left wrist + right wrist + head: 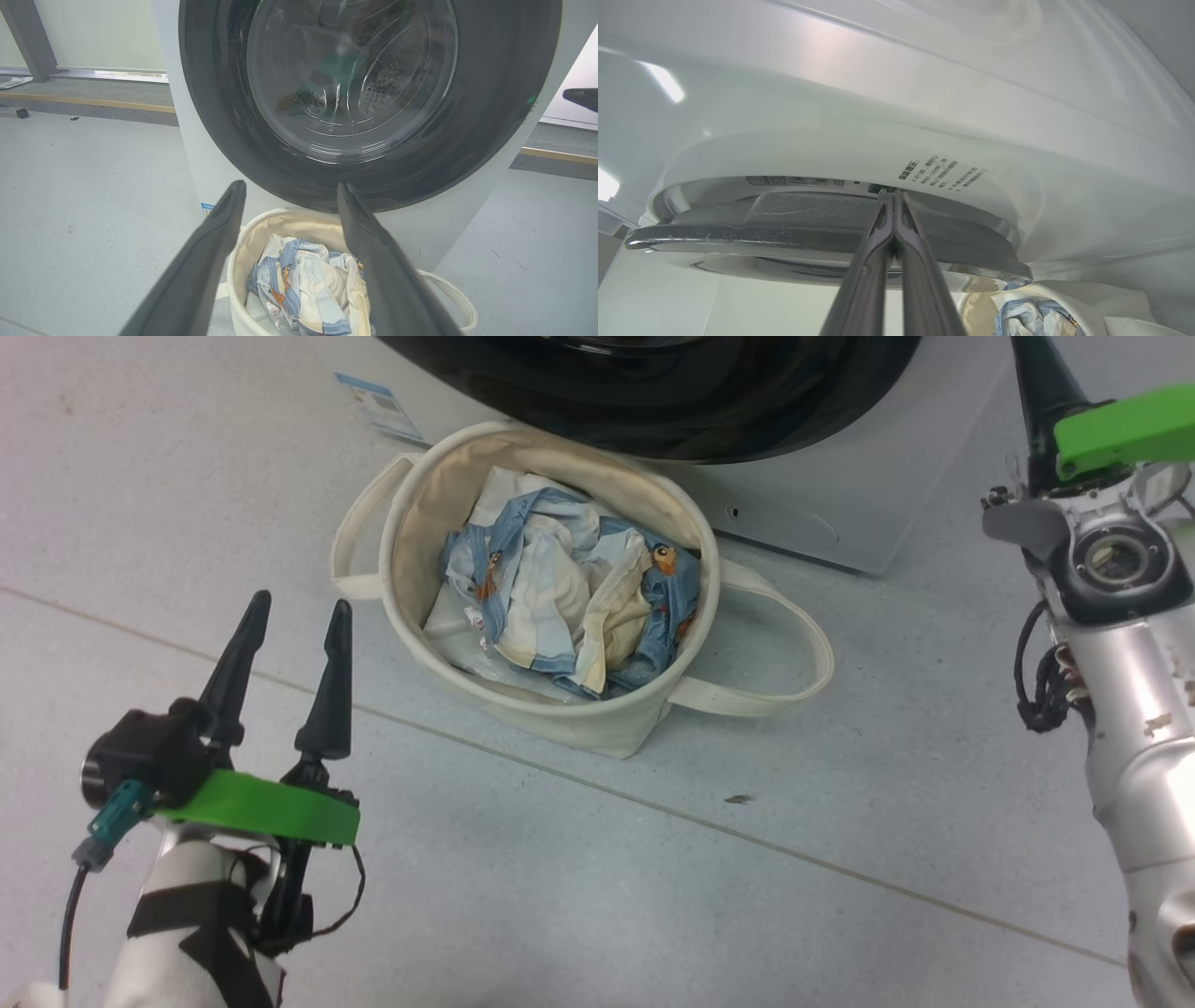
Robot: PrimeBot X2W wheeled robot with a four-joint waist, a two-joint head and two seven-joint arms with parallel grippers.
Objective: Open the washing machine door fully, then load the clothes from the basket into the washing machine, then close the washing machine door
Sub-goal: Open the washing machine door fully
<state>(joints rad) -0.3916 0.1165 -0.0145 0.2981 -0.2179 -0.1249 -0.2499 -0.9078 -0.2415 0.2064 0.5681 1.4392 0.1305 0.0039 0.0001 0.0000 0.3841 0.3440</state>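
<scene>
washing machine [896, 476], blue label [378, 406], illegible Chinese sticker [941, 173]

Washing machine door [219, 116]: wide rim glossy black, mirror-like, plastic by its look; centre bowl clear, smooth glass. Washing machine [448, 233]: casing smooth white with a soft sheen. Drum [392, 84], seen through the glass: perforated bright metal. Basket [560, 723]: cream canvas, matt, woven; beige cloth lining. Clothes [560, 588]: soft crumpled fabric, matt. Left gripper [301, 604]: fingers dark, matt, smooth. Green band [261, 807] behind them: bright plastic. Right forearm [1134, 728]: silver metal, satin finish, chipped in spots. Floor [653, 896]: grey, speckled, smooth, dull.
</scene>
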